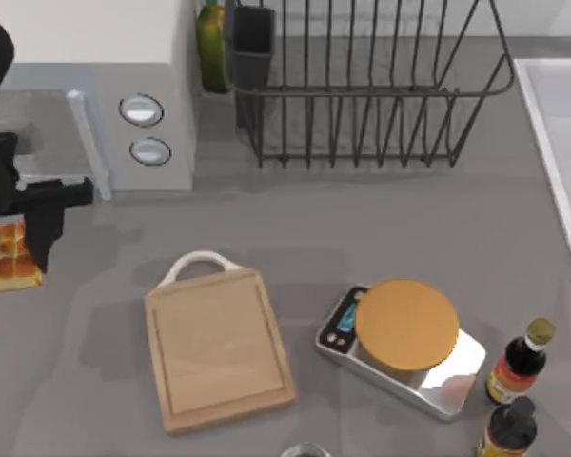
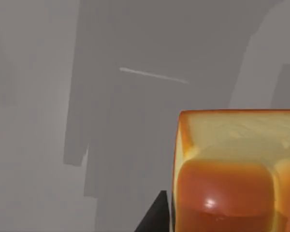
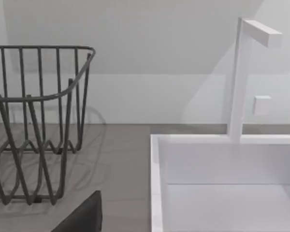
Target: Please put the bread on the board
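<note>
**A:** Where's the left hand [image 1: 24, 228]?

**B:** Far left edge of the table [image 1: 362, 228], top view. Black arm comes down over the bread [image 1: 8, 255]. Bread sits directly under and just beside the hand, partly covered by it.

**A:** Gripping?

**B:** Cannot tell. Fingers aren't clear from above. Left wrist view has the bread [image 2: 237, 169] right up close, with one dark finger tip [image 2: 157, 215] touching or just beside its side face. Not enough to call closed or open.

**A:** Bread orientation?

**B:** Bumpy browned top faces up. It's squarish, so no clear long axis. Edges run slightly skewed to the table edges.

**A:** Board?

**B:** The board [image 1: 219, 343] is well apart from the hand, off toward the table's middle and nearer the front edge. Long axis runs roughly front to back, tilted a little. White loop handle [image 1: 202, 262] points to the back. Nothing on it.

**A:** What else?

**B:** Scale [image 1: 404, 343] with orange disc is beyond the board, farther from the hand. Two bottles [image 1: 519, 367] past that. Wire rack [image 1: 362, 86] at the back.

**A:** Right hand?

**B:** Right wrist view has the rack [image 3: 34, 121], a white sink [image 3: 222, 183] and a dark finger edge [image 3: 84, 217]. State: cannot tell.
</note>
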Motion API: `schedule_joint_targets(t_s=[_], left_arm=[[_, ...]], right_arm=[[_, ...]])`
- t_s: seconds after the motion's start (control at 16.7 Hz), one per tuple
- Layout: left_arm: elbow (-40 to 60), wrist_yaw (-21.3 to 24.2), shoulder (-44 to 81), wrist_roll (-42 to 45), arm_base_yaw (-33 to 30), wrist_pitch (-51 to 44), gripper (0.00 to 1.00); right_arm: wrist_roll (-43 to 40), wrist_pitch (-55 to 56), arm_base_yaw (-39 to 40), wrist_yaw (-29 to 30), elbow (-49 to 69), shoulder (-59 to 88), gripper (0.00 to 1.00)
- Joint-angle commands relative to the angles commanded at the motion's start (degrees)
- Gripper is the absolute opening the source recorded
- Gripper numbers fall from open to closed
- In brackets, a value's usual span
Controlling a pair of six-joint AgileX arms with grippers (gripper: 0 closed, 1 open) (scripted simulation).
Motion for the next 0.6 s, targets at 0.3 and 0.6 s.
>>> schedule_joint_targets(t_s=[0.3,0.6], left_arm=[[-0.1,2.7,1.2,-32.5,-9.0,1.6,0.00],[1.9,3.1,0.5,-66.6,-17.8,7.1,0.00]], right_arm=[[0.0,0.0,0.0,0.0,0.0,0.0,1.00],[0.0,0.0,0.0,0.0,0.0,0.0,1.00]])
